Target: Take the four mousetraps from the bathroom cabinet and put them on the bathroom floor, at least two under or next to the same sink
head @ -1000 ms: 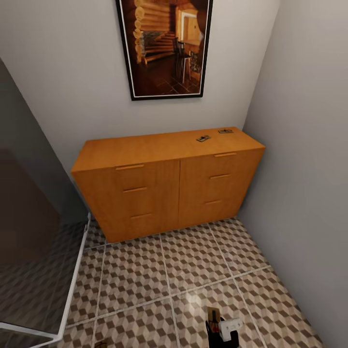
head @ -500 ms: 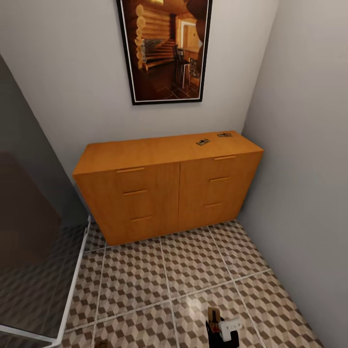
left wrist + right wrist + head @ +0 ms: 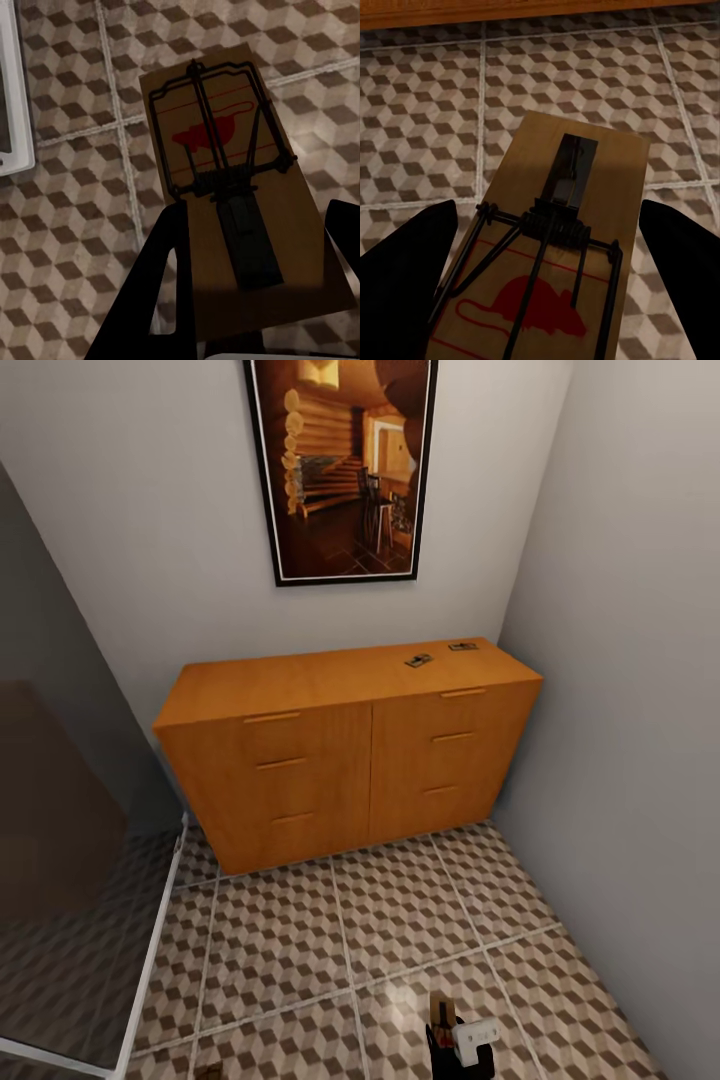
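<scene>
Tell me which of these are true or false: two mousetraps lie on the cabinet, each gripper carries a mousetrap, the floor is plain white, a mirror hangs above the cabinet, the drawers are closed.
1. Two mousetraps lie on top of the cabinet. True.
2. The left gripper and the right gripper each hold a mousetrap. True.
3. The bathroom floor is plain white. False: its tiles carry a brown, beige and white cube pattern.
4. A mirror hangs above the cabinet. False: it is a framed picture of a log interior.
5. All cabinet drawers look closed. True.
</scene>
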